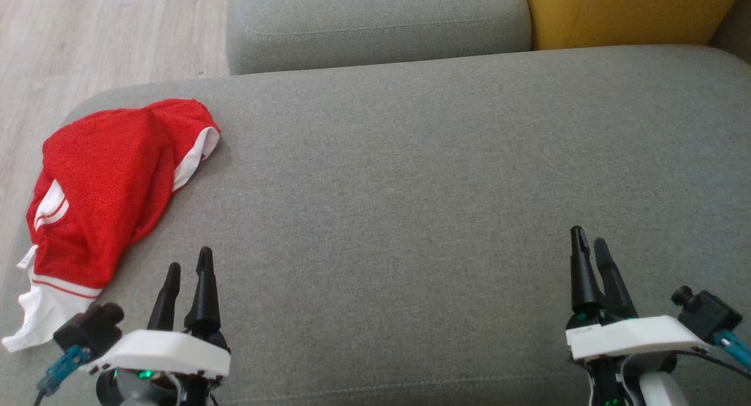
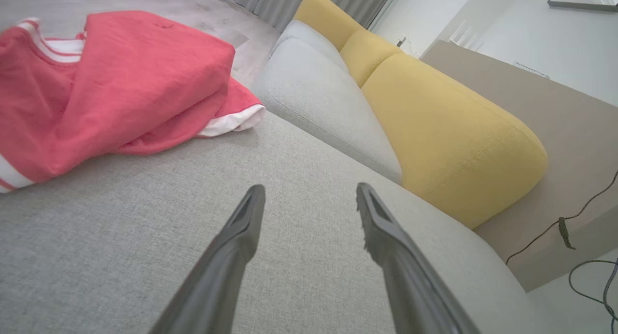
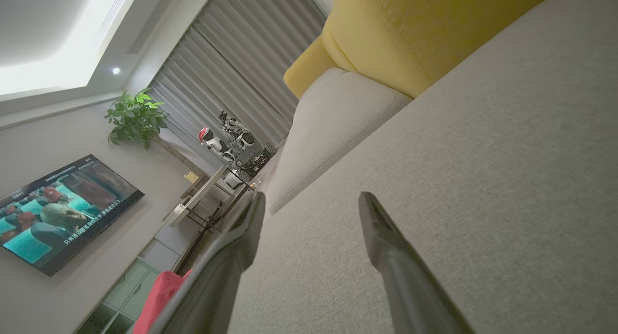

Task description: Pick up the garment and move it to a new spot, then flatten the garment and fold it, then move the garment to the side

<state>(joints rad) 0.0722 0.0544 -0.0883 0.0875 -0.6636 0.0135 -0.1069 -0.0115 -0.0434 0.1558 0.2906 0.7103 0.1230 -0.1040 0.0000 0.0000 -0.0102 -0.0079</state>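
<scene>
Crumpled red garment (image 1: 100, 183) just ahead-left of your left gripper (image 1: 189, 258). It and right gripper (image 1: 589, 234) both released, empty. Cloth likely light, limp: pinch raised fold nearest left claw.

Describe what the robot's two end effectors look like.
The left end effector and right end effector each have two long tapering black fingers on a white wedge-shaped housing, green lights glowing beneath. A black camera block with a teal connector sits outboard of each.

place: home living room | cues: grey sofa (image 1: 410, 189), wall television (image 3: 58, 213), potted plant (image 3: 135, 117), curtains (image 3: 231, 73)
</scene>
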